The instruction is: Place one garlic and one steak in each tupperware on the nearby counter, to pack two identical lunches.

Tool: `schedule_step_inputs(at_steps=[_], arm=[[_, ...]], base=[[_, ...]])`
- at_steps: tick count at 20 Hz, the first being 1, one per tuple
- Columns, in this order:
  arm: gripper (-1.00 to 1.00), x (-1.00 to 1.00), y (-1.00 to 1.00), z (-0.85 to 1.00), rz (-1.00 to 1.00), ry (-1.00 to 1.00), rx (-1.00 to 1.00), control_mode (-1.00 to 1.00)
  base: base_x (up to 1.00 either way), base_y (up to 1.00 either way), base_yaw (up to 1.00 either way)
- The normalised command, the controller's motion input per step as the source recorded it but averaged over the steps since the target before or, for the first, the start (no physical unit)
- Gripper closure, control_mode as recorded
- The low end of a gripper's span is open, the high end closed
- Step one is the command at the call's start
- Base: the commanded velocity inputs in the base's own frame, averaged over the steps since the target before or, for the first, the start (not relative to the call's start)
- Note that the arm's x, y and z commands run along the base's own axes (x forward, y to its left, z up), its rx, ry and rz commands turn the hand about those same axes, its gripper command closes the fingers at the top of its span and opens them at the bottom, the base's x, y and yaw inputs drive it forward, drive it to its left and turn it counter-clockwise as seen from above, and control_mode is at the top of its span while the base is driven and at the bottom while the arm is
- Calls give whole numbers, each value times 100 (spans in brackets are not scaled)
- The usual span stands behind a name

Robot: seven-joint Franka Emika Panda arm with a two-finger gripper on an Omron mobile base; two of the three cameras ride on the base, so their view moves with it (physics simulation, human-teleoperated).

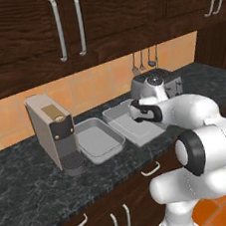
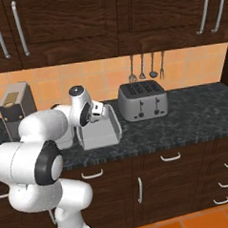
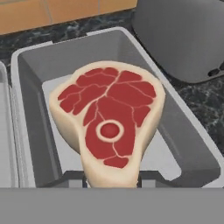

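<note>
A home kitchen: speckled stone counter (image 2: 192,112), wooden cabinets (image 2: 105,21), toaster (image 2: 142,101), hanging utensils (image 2: 146,66).

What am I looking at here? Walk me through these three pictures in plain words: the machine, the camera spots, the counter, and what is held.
The machine is a white robot arm in a rendered kitchen. Two cameras ride on its base, behind it to the left and to the right. The third sits on its hand and looks along the gripper.

On the dark stone counter stand a beige coffee machine, two shallow grey tupperware boxes, the left one and the right one, and a silver toaster.

In the hand view, the gripper holds a steak, red with a pale fat rim, above the right box, next to the toaster. The left box looks empty.
</note>
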Motion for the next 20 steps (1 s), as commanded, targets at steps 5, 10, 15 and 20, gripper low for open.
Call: schedule_step_inputs(at_steps=[5, 10, 15, 20], arm=[[100, 70, 27, -60, 4, 11, 0, -100], [100, 60, 29, -45, 3, 10, 0, -100], [100, 46, 4, -41, 0, 1, 0, -100], [-100, 48, -2, -31, 0, -3, 0, -100]], base=[[0, 0, 0], [0, 0, 0], [0, 0, 0], [0, 0, 0]])
